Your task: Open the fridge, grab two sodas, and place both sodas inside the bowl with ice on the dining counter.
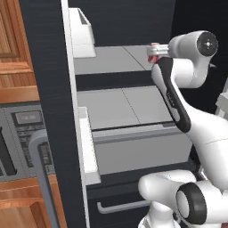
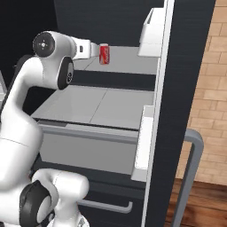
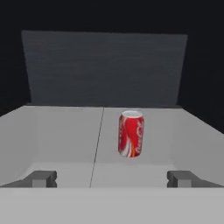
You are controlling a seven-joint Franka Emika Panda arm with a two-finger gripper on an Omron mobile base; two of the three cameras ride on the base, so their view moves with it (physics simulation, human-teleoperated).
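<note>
Fridge: standing with both black doors swung wide, grey shelves showing inside and a dark drawer with a grey handle sitting at the bottom.
Upper shelf: holding one soda can, with bare grey shelf lying all round it.
Soda can: standing upright on the fridge's upper shelf, just right of the shelf's centre seam in the hand view, well forward of the fridge's dark back wall; red with a silver top and white lettering. Also showing in the right base view and partly in the left base view.
Middle shelf: lying bare below the upper shelf.
Door bins: white trays hanging on the inner faces of the fridge doors; contents not visible.
Gripper: reaching into the fridge at upper-shelf height, jaws standing fully apart, gripping nothing; the can is standing ahead of the two fingertips, not touching either.
</note>
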